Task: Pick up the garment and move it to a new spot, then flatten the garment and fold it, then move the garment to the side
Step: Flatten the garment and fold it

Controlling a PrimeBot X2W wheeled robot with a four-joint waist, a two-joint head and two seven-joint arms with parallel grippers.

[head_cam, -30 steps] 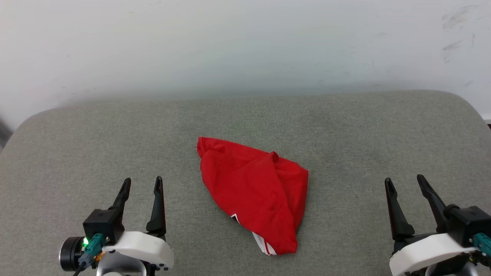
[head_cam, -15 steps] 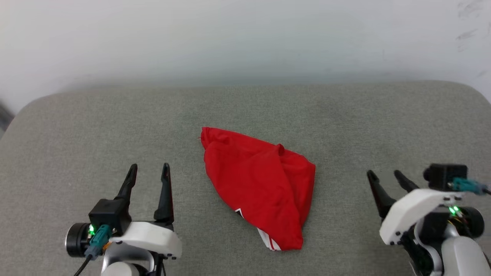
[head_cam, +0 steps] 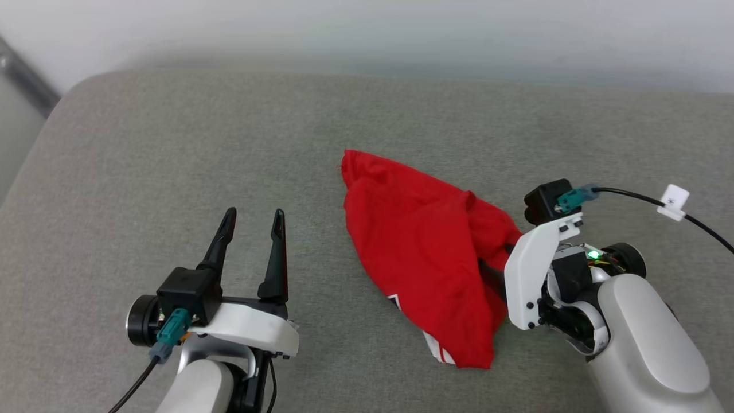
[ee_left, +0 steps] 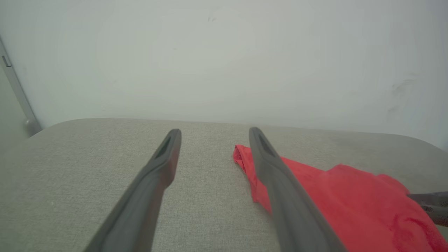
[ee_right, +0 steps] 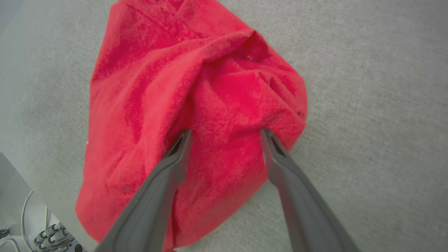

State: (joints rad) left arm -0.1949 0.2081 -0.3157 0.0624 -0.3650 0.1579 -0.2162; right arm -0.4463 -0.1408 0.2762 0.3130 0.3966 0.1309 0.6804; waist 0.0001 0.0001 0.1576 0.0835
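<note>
The right gripper (ee_right: 225,133) stands wide apart, fingertips over the right edge of the crumpled red jersey (head_cam: 418,252) (contact unclear), nothing pinched. The left gripper (head_cam: 254,213), equally spread and empty, hovers left of the jersey, which lies mid-way across the grey cushion (head_cam: 172,143).

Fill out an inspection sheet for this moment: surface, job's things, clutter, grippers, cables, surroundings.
Surface: grey fabric surface with rounded corners.
Job's things: red garment crumpled in a heap near the middle, white trim showing at its near edge.
Clutter: nothing seen.
Grippers: left gripper open over bare fabric, apart from the garment; right gripper open, fingertips at the garment's right side, contact unclear.
Cables: black cable with a white tag at the right wrist; dark cable below the left wrist.
Surroundings: pale wall behind; grey post at far left.
</note>
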